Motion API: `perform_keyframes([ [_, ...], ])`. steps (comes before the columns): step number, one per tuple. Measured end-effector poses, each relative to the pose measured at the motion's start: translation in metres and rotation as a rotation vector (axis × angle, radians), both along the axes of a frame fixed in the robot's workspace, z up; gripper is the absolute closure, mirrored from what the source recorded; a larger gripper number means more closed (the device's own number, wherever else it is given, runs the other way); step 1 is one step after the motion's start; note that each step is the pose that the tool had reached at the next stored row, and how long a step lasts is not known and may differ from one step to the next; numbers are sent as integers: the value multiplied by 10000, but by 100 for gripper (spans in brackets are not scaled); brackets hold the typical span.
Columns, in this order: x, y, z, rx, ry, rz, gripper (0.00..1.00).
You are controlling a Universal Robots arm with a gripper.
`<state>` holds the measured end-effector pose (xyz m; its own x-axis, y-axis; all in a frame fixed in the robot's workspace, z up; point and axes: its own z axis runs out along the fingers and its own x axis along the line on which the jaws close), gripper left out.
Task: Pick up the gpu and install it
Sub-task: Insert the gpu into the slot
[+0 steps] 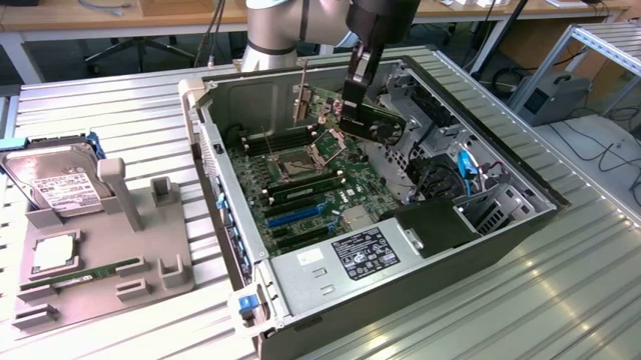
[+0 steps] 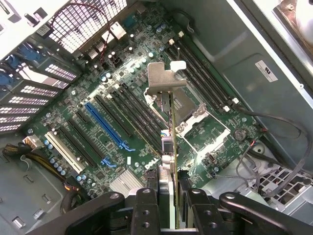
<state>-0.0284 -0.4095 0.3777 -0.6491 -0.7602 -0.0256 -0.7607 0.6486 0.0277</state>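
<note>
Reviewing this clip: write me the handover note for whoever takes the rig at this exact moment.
The gripper has its jaws shut on the gpu.
Gpu: held on edge in the air above the motherboard, inside the open case.
Done: the gpu is picked up and brought over the case.
Left: the card is not yet seated in any slot.

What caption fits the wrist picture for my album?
The robot hand holds the gpu edge-on over the motherboard.
</note>
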Motion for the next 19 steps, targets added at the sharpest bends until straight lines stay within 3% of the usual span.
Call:
perform_keyframes([
  [19,0,0,0,-1,1,371,73],
])
